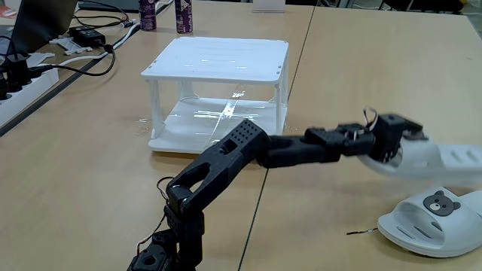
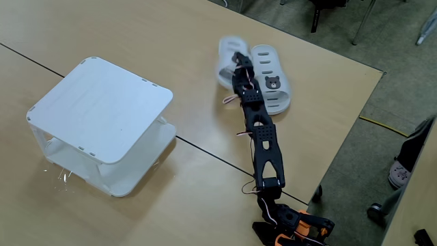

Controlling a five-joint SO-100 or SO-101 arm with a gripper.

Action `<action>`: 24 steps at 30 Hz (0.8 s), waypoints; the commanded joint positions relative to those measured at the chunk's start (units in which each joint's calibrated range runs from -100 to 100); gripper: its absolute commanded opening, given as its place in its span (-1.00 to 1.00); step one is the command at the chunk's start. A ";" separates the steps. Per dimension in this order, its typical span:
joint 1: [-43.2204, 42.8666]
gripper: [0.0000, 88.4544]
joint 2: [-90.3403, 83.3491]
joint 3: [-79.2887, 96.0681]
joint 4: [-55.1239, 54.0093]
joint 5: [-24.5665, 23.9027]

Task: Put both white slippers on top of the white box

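Wooden desk: one slipper (image 1: 444, 160) lifted off it, clenched in the pincer (image 1: 399, 147) near the right edge in a fixed view; second slipper (image 1: 435, 217) lies flat below it. Box (image 1: 218, 60) well apart mid-desk, top bare. Cables (image 1: 90, 38) at far-left corner.

Wooden table (image 1: 90, 173), light tan, seams between its sections.

White box (image 1: 217, 59) stands on the table, its top panel bare. One white slipper (image 1: 433, 220) with a bear badge lies flat near the table's right edge in a fixed view; a second slipper (image 2: 229, 58) is held in the gripper just beside it, blurred, lifted off the table. At the far left edge: power strip (image 1: 22, 86), black adapter (image 1: 89, 35) and cables. Two dark cans (image 1: 184, 15) stand at the far edge.
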 commanded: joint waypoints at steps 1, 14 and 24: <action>0.28 -0.98 -26.51 -3.64 4.74 0.42; 0.11 -0.98 -58.40 -3.55 25.19 0.42; -3.83 -0.98 -67.40 -3.46 29.76 0.42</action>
